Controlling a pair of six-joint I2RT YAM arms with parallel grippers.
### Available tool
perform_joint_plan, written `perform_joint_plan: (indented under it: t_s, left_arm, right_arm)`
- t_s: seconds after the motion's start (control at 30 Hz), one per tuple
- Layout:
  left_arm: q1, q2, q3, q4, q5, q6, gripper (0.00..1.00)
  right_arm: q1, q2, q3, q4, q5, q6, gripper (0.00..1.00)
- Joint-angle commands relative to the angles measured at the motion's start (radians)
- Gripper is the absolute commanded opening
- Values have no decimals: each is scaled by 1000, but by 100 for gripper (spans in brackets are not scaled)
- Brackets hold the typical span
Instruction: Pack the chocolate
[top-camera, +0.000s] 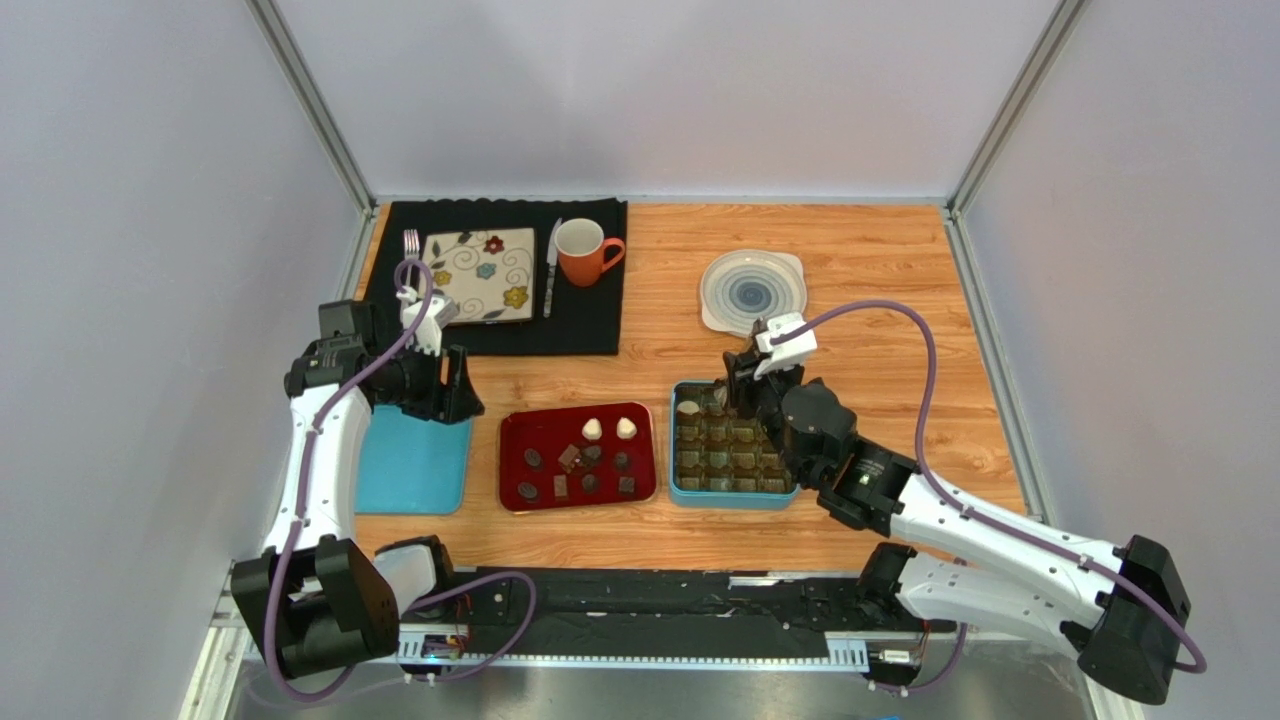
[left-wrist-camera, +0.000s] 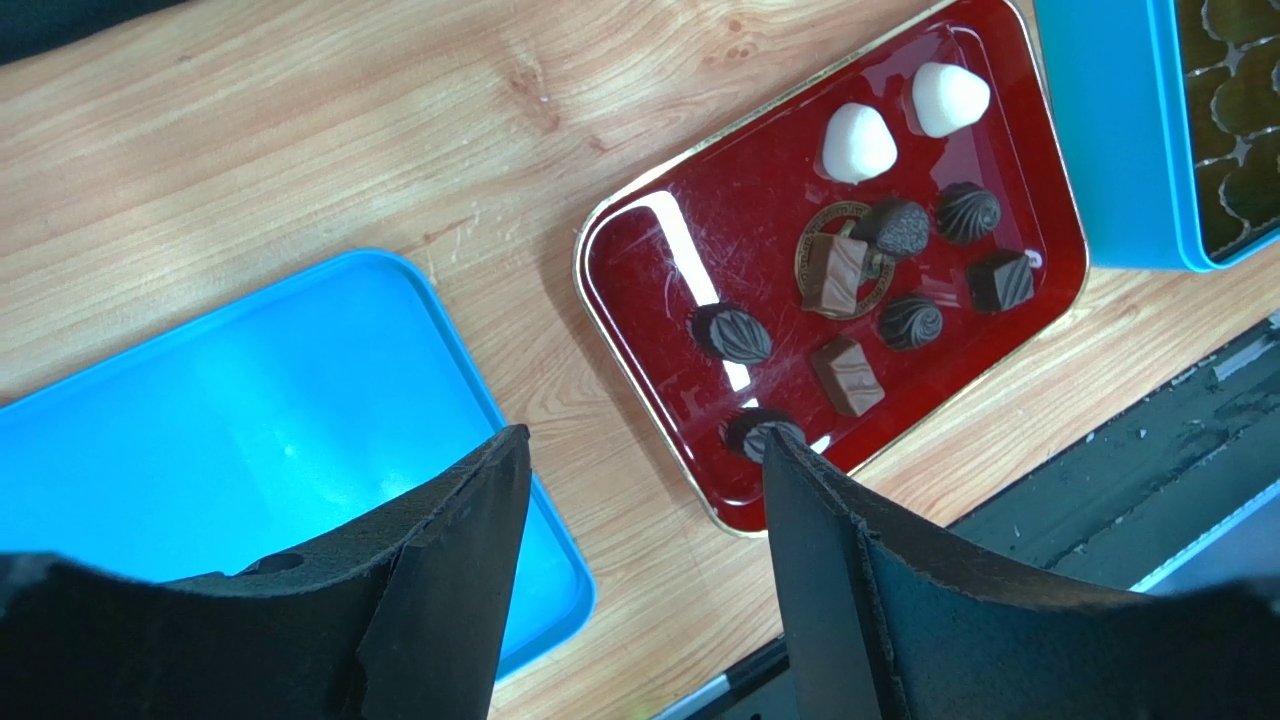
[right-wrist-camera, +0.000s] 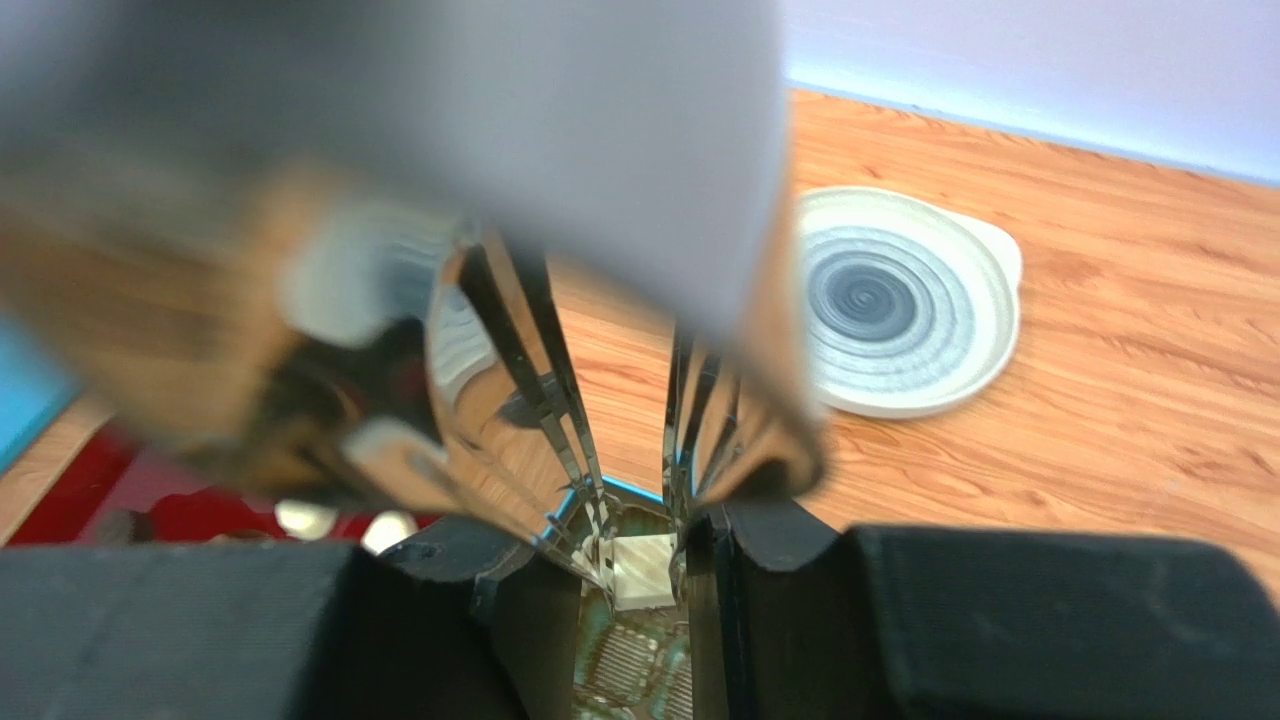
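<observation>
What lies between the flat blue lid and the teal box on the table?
The red tray with the loose chocolates lies between the blue lid and the teal box. The top view shows this clearly.

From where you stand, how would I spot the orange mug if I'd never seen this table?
Look to the far left corner of the wooden table, where a black mat lies. On the mat's right end, beside a square flowered plate, stands the mug. It is the only cup and the only orange thing there.
</observation>
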Motion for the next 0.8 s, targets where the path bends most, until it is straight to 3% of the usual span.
perform_joint_plan:
  t_s: [0.0, 0.77]
  left_arm:
    - [8, -15, 38, 1, 24, 14, 68]
    - [8, -10, 26, 9, 23, 23, 68]
  right_arm:
    - [-36, 14, -4, 19, -21, 37, 22]
    - [-105, 184, 36, 140, -90, 52, 45]
